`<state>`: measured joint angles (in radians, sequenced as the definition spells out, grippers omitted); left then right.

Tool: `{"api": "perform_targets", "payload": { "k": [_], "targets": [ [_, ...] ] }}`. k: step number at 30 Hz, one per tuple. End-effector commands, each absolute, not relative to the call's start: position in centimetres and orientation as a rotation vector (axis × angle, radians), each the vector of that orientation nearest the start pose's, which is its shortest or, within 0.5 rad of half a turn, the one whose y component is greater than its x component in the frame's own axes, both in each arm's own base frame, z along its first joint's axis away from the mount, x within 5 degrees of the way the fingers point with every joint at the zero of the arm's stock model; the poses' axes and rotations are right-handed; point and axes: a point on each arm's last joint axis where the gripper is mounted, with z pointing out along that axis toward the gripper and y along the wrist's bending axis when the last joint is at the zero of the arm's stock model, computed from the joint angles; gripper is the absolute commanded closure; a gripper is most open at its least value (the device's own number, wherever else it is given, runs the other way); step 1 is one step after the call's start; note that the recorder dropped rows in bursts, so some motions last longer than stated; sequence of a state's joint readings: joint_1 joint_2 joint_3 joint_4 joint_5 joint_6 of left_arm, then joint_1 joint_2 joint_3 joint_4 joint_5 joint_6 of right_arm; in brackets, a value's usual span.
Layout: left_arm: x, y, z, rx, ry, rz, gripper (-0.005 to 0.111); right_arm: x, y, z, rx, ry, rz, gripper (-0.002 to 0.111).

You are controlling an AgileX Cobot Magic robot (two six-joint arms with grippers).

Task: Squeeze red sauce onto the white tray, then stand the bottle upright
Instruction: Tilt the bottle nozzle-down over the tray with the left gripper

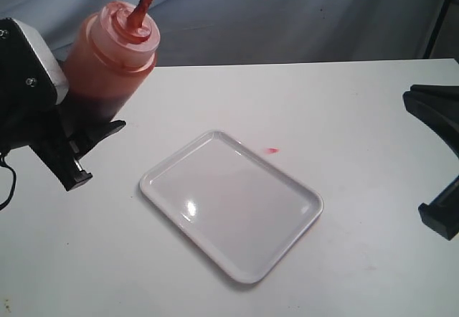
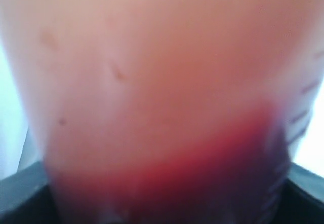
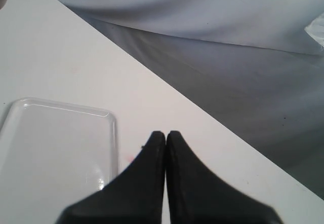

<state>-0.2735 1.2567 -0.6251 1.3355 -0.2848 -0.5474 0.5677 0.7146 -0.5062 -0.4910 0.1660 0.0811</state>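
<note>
Finds bottle (image 1: 111,55) upper left of frame, tilted, nozzle up, clamped low on body by left gripper (image 1: 93,150) | right gripper (image 3: 166,138) at right edge, jaws together, empty | white tray (image 1: 229,206) at centre, no sauce seen | red sauce (image 2: 192,178) pooled low in bottle | judges wall soft, slippery, load light: grip mid-body, gently.

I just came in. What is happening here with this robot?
The left gripper holds the bottle tilted, with its nozzle pointing upward, to the left of the white tray. The red sauce sits in the lower part of the bottle. No sauce is visible on the tray yet; only a small red spot lies on the table beside the tray's far edge. The right gripper is shut and empty, off to the right.
</note>
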Motion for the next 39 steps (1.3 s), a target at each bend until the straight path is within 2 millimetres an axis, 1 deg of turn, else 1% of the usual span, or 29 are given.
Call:
{"api": "perform_targets", "payload": {
  "k": [1,11,15,23,26,39],
  "targets": [
    [23.64,-9.58,26.04,1.149,1.623,0.006,0.107,13.17,7.62,30.73,-0.797,1.648,0.058,0.108],
    [23.63,-9.60,26.05,1.150,1.622,0.004,0.107,13.17,7.62,30.73,-0.797,1.648,0.058,0.108],
    [23.46,-9.61,25.77,1.262,1.580,0.059,0.107,13.17,7.55,30.61,-0.798,1.661,0.051,0.108],
    [23.48,-9.56,25.74,1.245,1.598,0.051,0.107,13.17,7.62,30.73,-0.797,1.647,0.058,0.108],
    [23.35,-9.55,25.52,1.336,1.560,0.097,0.107,13.17,7.60,30.70,-0.797,1.651,0.056,0.108],
    [23.27,-9.47,25.32,1.485,1.463,0.202,0.107,13.17,7.60,30.68,-0.793,1.656,0.061,0.108]
  ]
}}
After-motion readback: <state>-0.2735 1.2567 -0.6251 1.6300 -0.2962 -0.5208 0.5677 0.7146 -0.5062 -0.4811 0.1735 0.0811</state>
